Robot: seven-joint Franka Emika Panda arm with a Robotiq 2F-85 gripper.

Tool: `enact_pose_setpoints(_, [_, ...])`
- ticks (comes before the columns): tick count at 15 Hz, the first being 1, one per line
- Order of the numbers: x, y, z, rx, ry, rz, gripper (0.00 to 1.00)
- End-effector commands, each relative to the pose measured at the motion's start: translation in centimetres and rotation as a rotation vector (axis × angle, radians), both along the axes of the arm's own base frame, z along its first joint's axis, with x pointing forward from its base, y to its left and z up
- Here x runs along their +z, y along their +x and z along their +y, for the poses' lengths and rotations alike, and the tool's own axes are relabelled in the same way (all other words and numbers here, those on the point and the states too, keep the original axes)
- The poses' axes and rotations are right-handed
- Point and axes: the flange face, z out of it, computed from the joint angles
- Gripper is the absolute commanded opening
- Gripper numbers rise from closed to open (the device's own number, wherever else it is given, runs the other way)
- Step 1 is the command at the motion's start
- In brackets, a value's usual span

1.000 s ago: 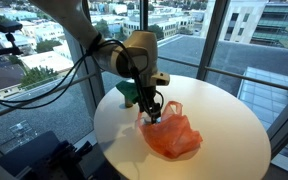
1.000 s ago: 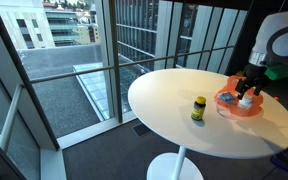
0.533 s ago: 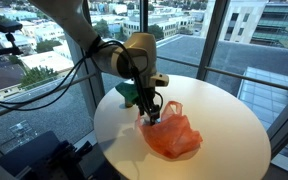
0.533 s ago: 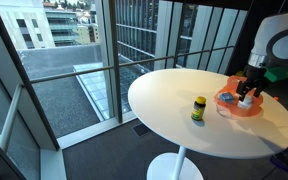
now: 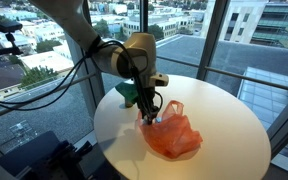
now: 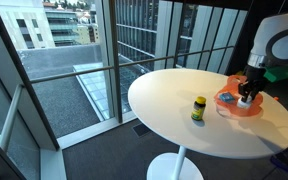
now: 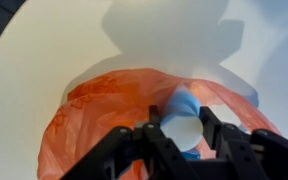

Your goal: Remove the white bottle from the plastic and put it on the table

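Over the bag (image 5: 174,138), my gripper (image 7: 181,124) is holding the bottle (image 7: 181,106). I am seeing its fingers (image 7: 208,124) pressing both sides.

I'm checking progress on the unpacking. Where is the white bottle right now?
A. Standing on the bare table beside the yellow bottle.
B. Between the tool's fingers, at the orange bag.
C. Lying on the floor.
B: the wrist view shows the white bottle held by the tool, a finger on either side, with the orange bag spread around it.
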Motion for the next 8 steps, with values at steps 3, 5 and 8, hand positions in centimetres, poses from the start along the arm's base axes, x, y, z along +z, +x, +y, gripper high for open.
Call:
enact_pose_setpoints(3, [3.3, 0.0, 0.0, -0.012, -0.016, -0.032, 0.19])
enact_pose_setpoints(5, [4.8, 0.1, 0.2, -0.016, -0.020, -0.058, 0.19])
enact_pose_setpoints(8, [6.7, 0.3, 0.7, -0.012, -0.023, -0.107, 0.19])
